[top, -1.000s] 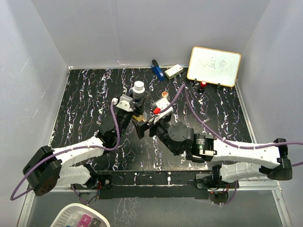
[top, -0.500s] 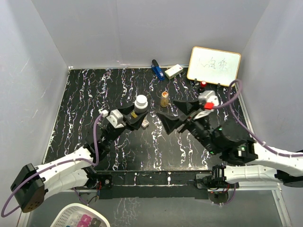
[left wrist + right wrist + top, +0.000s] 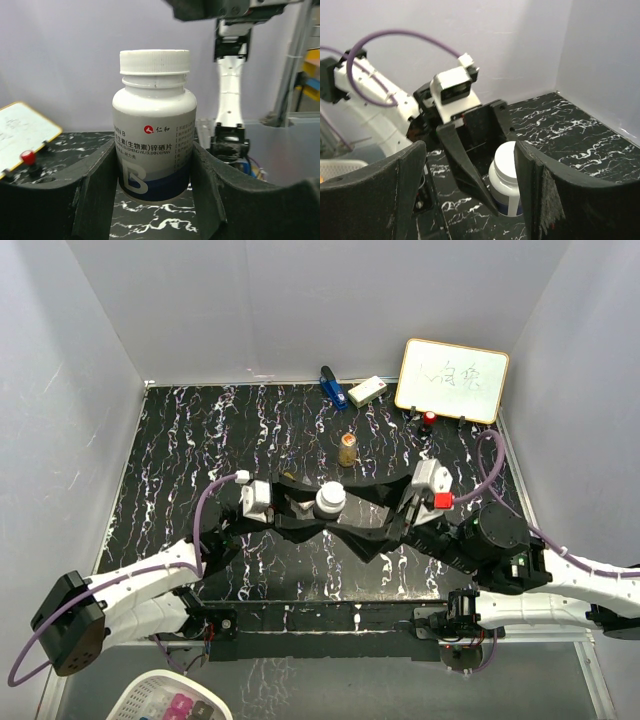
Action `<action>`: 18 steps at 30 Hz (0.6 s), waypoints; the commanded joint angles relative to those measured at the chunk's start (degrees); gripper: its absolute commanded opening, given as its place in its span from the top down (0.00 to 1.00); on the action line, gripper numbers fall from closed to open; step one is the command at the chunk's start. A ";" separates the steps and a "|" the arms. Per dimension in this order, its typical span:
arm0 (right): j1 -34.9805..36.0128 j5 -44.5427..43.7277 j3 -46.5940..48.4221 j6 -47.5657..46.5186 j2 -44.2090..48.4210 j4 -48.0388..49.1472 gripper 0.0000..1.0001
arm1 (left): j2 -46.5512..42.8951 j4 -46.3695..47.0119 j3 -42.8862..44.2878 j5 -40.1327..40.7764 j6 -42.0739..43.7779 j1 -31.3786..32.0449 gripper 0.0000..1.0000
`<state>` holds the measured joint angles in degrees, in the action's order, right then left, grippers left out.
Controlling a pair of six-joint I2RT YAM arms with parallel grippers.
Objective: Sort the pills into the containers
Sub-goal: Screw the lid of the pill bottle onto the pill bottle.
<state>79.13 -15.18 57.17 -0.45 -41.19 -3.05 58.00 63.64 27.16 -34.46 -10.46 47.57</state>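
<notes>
A white bottle (image 3: 330, 500) with a white round cap and a dark blue band stands upright between the fingers of my left gripper (image 3: 318, 508), which is shut on its body. In the left wrist view the bottle (image 3: 154, 125) fills the gap between both pads. My right gripper (image 3: 352, 512) faces it from the right, open, its fingers reaching around the cap. The right wrist view shows the bottle (image 3: 507, 177) just inside the right finger (image 3: 540, 185). A golden-amber bottle (image 3: 347, 450) stands alone farther back. No pills are in view.
At the back stand a blue object (image 3: 328, 385), a white block (image 3: 367, 390) and a small whiteboard (image 3: 452, 380) with a red knob (image 3: 429, 418) before it. A white basket (image 3: 165, 702) sits below the table's near edge. Grey walls enclose three sides.
My left gripper has carried the bottle nearer and to the right. The right arm has risen and turned left, its jaws narrowing around the bottle's cap.
</notes>
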 commanded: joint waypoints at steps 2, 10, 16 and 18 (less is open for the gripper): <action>0.23 6.84 -1.22 -3.41 2.33 1.02 0.32 | 0.76 7.87 4.31 -11.52 -6.11 0.10 1.00; 0.23 3.05 -3.00 -3.80 3.88 2.39 0.35 | 1.07 8.58 5.29 -13.84 -7.72 0.11 1.00; 0.23 0.08 -4.33 -4.70 2.80 4.74 0.40 | 2.35 8.93 6.22 -16.27 -9.33 0.11 1.00; 0.23 1.16 -4.15 -4.88 1.91 4.99 0.39 | 2.68 9.16 6.25 -16.34 -9.55 0.14 1.00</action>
<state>79.13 -13.63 53.28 -3.84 -38.09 -1.85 60.49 69.25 31.00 -48.60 -18.74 47.57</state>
